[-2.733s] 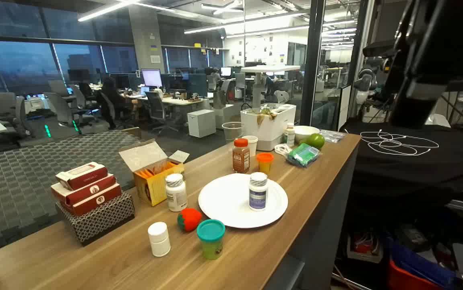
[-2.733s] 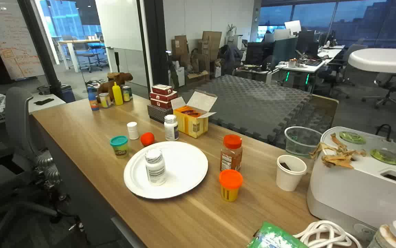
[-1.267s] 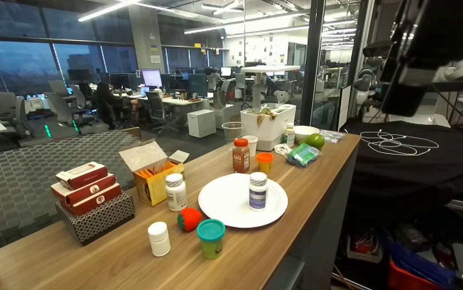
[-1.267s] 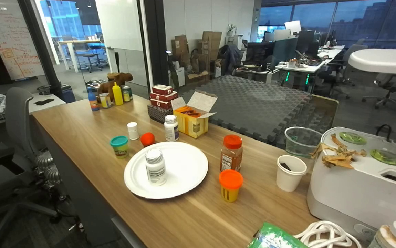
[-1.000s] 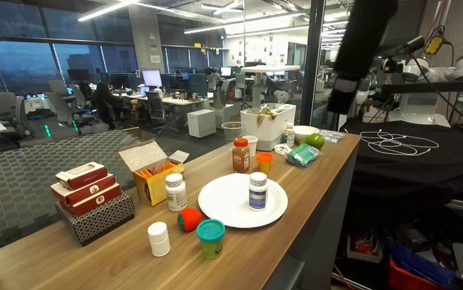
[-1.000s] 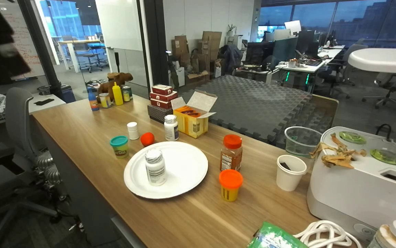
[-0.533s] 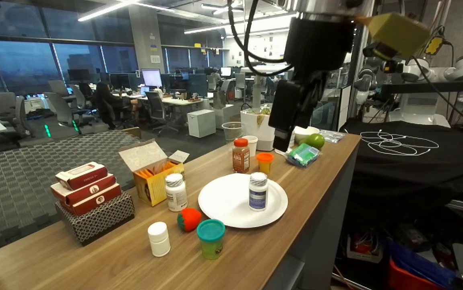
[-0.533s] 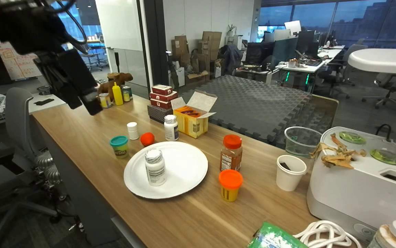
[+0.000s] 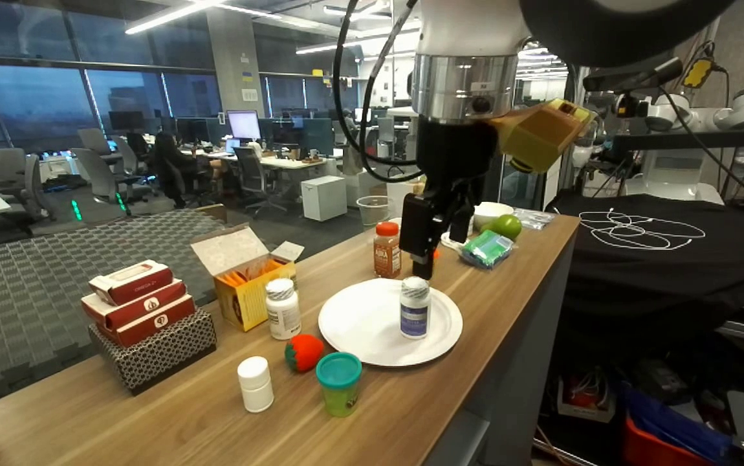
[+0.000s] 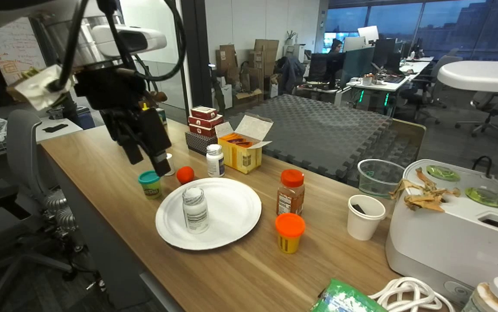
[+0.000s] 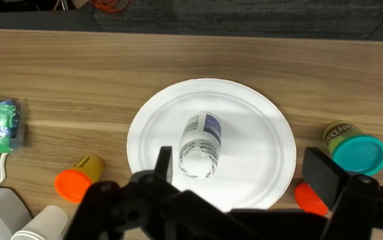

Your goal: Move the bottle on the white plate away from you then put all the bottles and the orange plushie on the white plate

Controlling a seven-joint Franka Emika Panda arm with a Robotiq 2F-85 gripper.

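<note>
The bottle [image 11: 201,143], white with a purple label, stands upright on the white plate [image 11: 258,140]. My gripper [image 11: 239,153] hovers above, open and holding nothing; in the wrist view the bottle shows near its left finger [image 11: 163,163]. In an exterior view the orange plushie [image 9: 304,353], red-orange with green, lies beside the plate rim. Around it are a white bottle [image 9: 283,310], a small plain white bottle [image 9: 256,385] and the teal-lidded tub [image 9: 339,385]. The amber bottle [image 9: 387,252] with red cap stands past the plate. My gripper [image 10: 148,167] partly hides the small white bottle in an exterior view.
An orange-lidded tub [image 10: 289,234] stands near the amber bottle. Along the table's edge are an open yellow box [image 10: 244,151] and stacked red boxes [image 9: 142,304]. A white appliance [image 10: 457,234], paper cup [image 10: 363,221] and green packet [image 9: 488,249] occupy one end.
My arm has swung into both exterior views and come down toward the plate, with the gripper open. The bottles, plushie and plate have not moved.
</note>
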